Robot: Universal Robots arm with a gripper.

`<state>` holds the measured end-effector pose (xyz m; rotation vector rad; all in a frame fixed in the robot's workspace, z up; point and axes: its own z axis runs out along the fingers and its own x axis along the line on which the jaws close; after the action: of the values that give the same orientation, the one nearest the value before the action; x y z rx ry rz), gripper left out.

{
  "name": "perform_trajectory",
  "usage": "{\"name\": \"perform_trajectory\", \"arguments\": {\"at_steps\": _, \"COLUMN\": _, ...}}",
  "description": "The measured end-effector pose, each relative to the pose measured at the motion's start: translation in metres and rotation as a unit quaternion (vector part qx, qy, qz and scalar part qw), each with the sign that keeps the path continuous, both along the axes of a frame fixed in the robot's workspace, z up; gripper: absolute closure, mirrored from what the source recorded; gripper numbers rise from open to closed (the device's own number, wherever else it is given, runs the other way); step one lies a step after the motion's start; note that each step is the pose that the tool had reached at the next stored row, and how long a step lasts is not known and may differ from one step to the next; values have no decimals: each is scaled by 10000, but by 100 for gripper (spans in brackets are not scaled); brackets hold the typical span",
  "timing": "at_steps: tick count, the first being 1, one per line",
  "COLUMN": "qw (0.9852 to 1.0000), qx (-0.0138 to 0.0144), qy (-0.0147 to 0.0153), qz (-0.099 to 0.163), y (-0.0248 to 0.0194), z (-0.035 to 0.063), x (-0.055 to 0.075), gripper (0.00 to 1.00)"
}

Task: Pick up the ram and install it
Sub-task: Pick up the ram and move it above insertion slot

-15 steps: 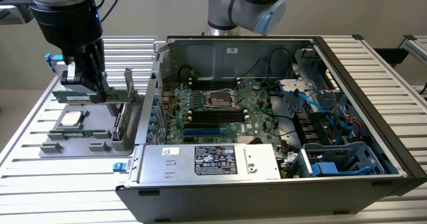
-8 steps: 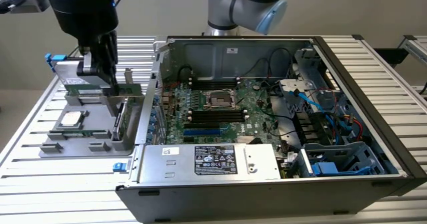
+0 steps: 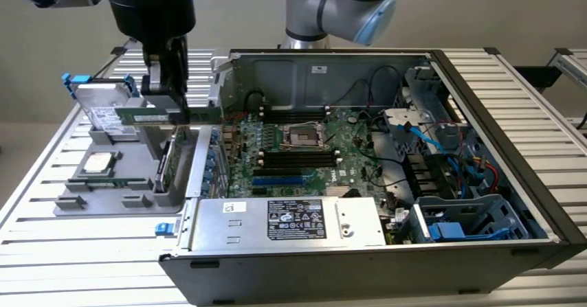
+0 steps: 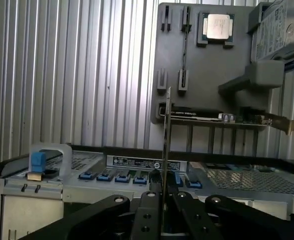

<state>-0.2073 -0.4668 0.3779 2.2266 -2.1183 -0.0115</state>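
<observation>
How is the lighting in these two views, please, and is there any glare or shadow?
Exterior view: soft, even light, mild sheen on the power supply, darker shade inside the computer case. Wrist view: the claw holding the ram is a dark foreground shape, and the ribbed table carries bright streaks.

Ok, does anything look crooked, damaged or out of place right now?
Nothing stands out. The gripper is shut on the ram, which sits level and straight in its grip, above the grey parts tray beside the open computer case. No visible damage.

High exterior view over case (image 3: 303, 80); close wrist view down pincer (image 4: 161, 200); tray (image 3: 137, 149) common.
</observation>
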Motion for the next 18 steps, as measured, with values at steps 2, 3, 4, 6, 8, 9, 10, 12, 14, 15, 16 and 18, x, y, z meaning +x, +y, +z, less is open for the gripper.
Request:
{"name": "perform_trajectory", "arguments": {"at_steps": 2, "qw": 10000, "qx": 25, "qy": 0, "qz": -1, "y": 0, "z": 17, "x": 91, "gripper": 86}}
{"name": "perform_trajectory", "arguments": {"at_steps": 3, "qw": 10000, "qx": 36, "qy": 0, "qz": -1, "y": 0, "z": 24, "x": 136, "gripper": 86}}
{"name": "perform_trajectory", "arguments": {"at_steps": 4, "qw": 10000, "qx": 49, "qy": 0, "qz": 0, "y": -1, "z": 31, "x": 181, "gripper": 86}}
{"name": "perform_trajectory", "arguments": {"at_steps": 6, "qw": 10000, "qx": 73, "qy": 0, "qz": -1, "y": -1, "z": 43, "x": 273, "gripper": 86}}
{"name": "perform_trajectory", "arguments": {"at_steps": 8, "qw": 10000, "qx": 96, "qy": 0, "qz": 0, "y": -1, "z": 55, "x": 363, "gripper": 86}}
{"name": "perform_trajectory", "arguments": {"at_steps": 9, "qw": 9999, "qx": 108, "qy": 0, "qz": 0, "y": -1, "z": 60, "x": 408, "gripper": 86}}
{"name": "perform_trajectory", "arguments": {"at_steps": 10, "qw": 9999, "qx": 119, "qy": 0, "qz": -1, "y": -1, "z": 65, "x": 453, "gripper": 86}}
{"name": "perform_trajectory", "arguments": {"at_steps": 12, "qw": 9999, "qx": 142, "qy": 0, "qz": 0, "y": -2, "z": 76, "x": 543, "gripper": 86}}
{"name": "perform_trajectory", "arguments": {"at_steps": 14, "qw": 9999, "qx": 161, "qy": 0, "qz": -1, "y": -2, "z": 81, "x": 637, "gripper": 86}}
{"name": "perform_trajectory", "arguments": {"at_steps": 15, "qw": 9999, "qx": 162, "qy": 0, "qz": 0, "y": -2, "z": 82, "x": 682, "gripper": 86}}
{"name": "perform_trajectory", "arguments": {"at_steps": 16, "qw": 9999, "qx": 162, "qy": 0, "qz": 0, "y": -2, "z": 82, "x": 726, "gripper": 86}}
{"name": "perform_trajectory", "arguments": {"at_steps": 18, "qw": 9999, "qx": 162, "qy": 0, "qz": -1, "y": -2, "z": 77, "x": 816, "gripper": 86}}
